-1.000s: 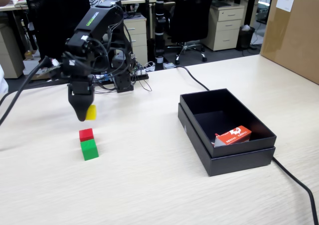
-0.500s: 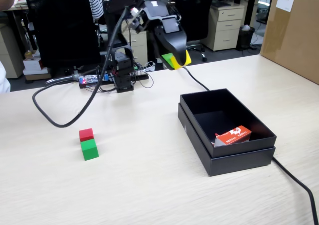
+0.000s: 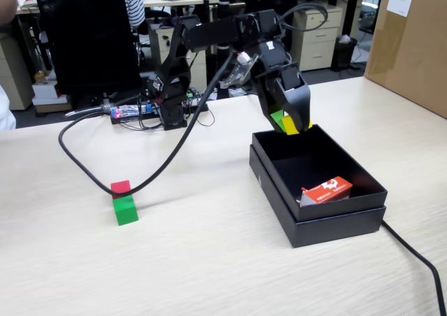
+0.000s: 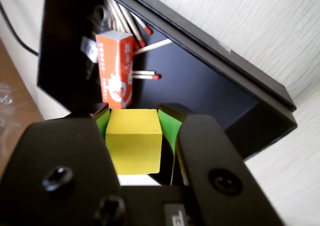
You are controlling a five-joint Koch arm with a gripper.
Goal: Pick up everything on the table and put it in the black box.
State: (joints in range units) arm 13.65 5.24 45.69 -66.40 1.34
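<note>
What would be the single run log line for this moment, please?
pincer: shut on yellow cube | position: above black box | red cube, green cube: on table | step: release pending

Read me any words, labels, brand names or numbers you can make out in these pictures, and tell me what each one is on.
No text can be read with certainty.
Orange-and-white carton in the black box: white printing and a logo, too blurred to read in both views.
Brown cardboard carton: a white label, too small to read.
Gripper holding the yellow cube: no lettering visible.
</note>
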